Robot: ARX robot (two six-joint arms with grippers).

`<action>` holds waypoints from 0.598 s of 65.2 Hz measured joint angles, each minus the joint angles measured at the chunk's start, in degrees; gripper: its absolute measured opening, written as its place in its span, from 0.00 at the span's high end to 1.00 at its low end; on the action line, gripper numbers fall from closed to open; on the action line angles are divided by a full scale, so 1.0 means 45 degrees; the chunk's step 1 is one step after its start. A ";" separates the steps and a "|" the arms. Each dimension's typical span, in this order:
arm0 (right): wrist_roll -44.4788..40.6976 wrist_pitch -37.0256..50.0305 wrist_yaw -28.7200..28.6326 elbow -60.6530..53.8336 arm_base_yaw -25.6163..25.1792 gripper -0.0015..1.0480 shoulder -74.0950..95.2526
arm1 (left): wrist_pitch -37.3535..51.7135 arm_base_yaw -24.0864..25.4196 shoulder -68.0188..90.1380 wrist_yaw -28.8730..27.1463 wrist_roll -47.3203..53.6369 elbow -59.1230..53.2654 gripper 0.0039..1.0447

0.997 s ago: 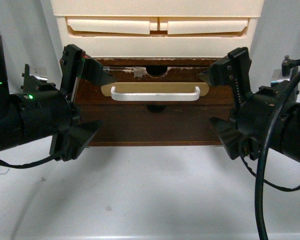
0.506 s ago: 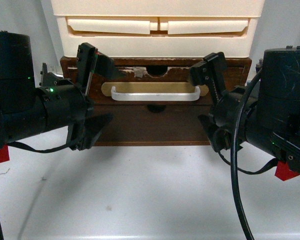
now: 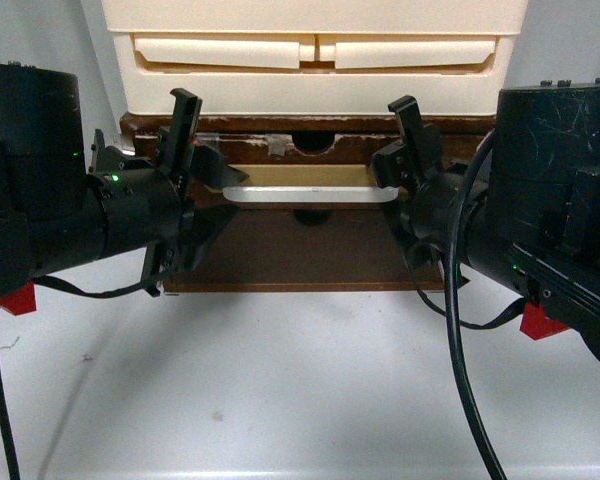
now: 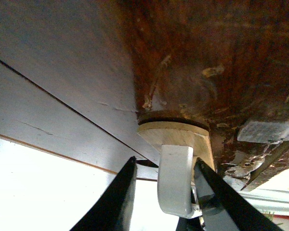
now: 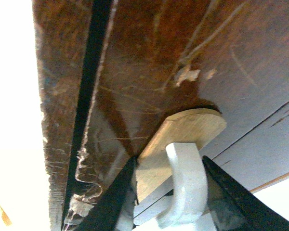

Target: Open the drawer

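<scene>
The drawer [image 3: 355, 150] sat at the back of the white desk [image 3: 300, 380], directly under the cream plastic drawers [image 3: 315, 50] and above a plain brown panel [image 3: 300, 250]. Its white bar handle [image 3: 310, 193] lay across a tan plate [image 3: 300, 175]. I saw the left gripper [image 3: 205, 190] at the handle's left end and the right gripper [image 3: 400, 190] at its right end. In both wrist views the handle post [image 4: 176, 183] [image 5: 188, 183] stood between spread fingers [image 4: 115, 202] [image 5: 231, 197], neither gripper clamped on it.
</scene>
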 joint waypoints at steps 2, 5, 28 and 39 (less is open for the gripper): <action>0.0000 0.0010 0.0015 0.0010 0.0015 0.64 0.0000 | 0.0005 0.0000 0.0019 0.0005 0.0000 0.0019 0.67; 0.0024 0.0058 -0.0010 0.0005 0.0015 0.70 0.0000 | 0.0092 0.0000 0.0049 0.0024 -0.0039 0.0034 0.74; 0.1161 0.0131 -0.0005 -0.0146 0.0092 0.85 0.0078 | 0.0495 0.0073 0.0053 0.0083 -0.0670 -0.0180 0.88; 0.1209 0.0505 0.0087 -0.0665 0.0267 0.85 -0.0131 | 0.1020 0.0073 -0.0199 0.0029 -0.0767 -0.0763 0.88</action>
